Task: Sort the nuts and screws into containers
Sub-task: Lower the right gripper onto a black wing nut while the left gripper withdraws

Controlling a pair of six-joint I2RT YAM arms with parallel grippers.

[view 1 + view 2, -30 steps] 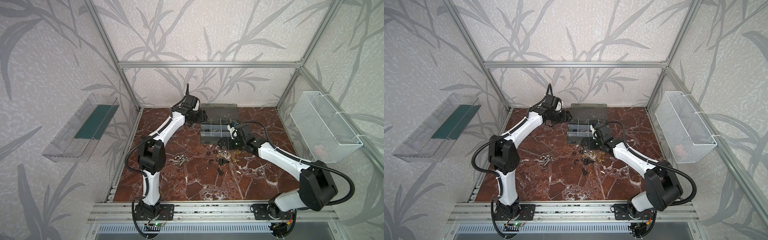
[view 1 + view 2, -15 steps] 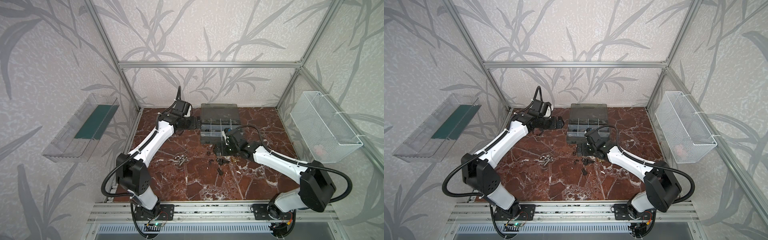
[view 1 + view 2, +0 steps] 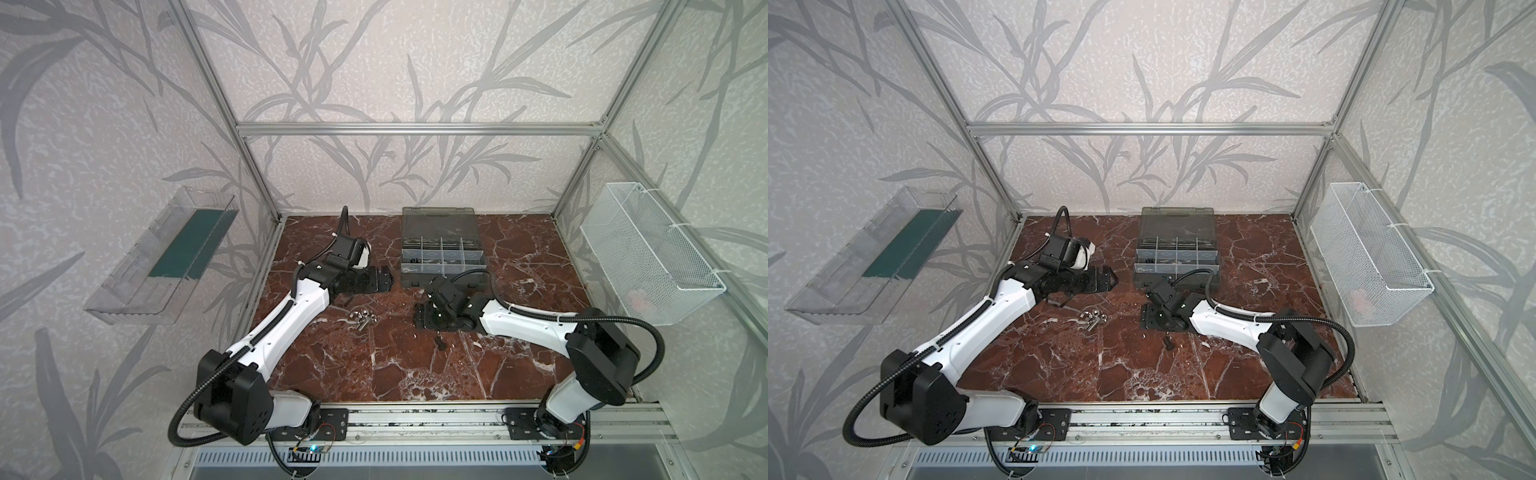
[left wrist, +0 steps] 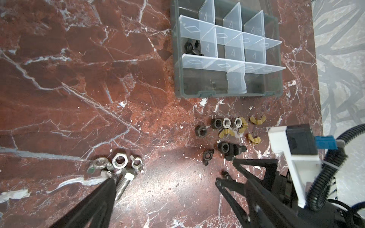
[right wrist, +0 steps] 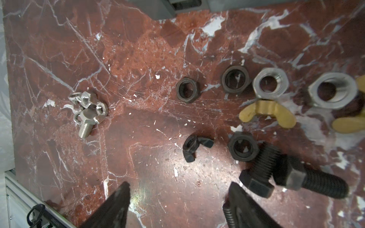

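Two loose groups of fasteners are seen on the red-brown marble worktop [image 3: 374, 374], in front of the dark grey plastic organiser case with clear dividers [image 4: 256, 94], whose smoky translucent lid [image 3: 440, 222] is stood open; a silver cluster of hex nuts, wing nuts and one threaded bolt [image 4: 123, 169] is piled near the left tool [image 3: 387, 280], which is spread wide with nothing gripped; black hex nuts [image 5: 196, 88], silver hex nuts [image 5: 256, 84], brass-yellow wing nuts [image 5: 265, 110] and black threaded bolts [image 5: 265, 159] are scattered just ahead of the right tool [image 5: 179, 185], whose jaws are parted and empty, one finger being just beside a bolt head; a lone black screw [image 3: 439, 343] is seen apart from both groups; black pieces [image 4: 192, 48] are lodged in one end compartment of the case.
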